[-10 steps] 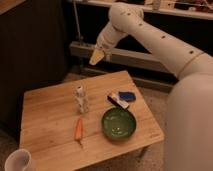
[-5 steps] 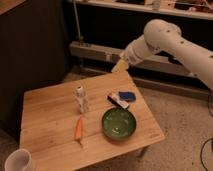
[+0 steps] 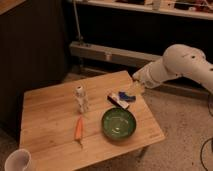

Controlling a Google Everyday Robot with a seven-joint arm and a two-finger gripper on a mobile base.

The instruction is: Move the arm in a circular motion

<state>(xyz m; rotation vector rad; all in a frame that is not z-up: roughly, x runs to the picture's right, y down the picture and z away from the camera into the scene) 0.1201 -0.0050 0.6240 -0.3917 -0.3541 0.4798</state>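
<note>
So the arm (image 3: 176, 67) comes in from the right side, a big glossy white tube angled down and to the left. Its pale yellowish gripper (image 3: 135, 89) hangs over the far right corner of the wooden surface (image 3: 50, 115), and I honestly can't tell if it's open or closed. It doesn't seem to be holding anything. Just beside the tip, lying flat, is a blue-and-white packet (image 3: 119, 98). In front of that sits a green bowl (image 3: 119, 123), upright. A carrot (image 3: 78, 129) lies to the left of the bowl, pointing roughly front to back. What looks like a small white bottle (image 3: 81, 98) stands upright just behind the carrot. A white cup (image 3: 17, 161) pokes in at the bottom left corner, off the surface.
</note>
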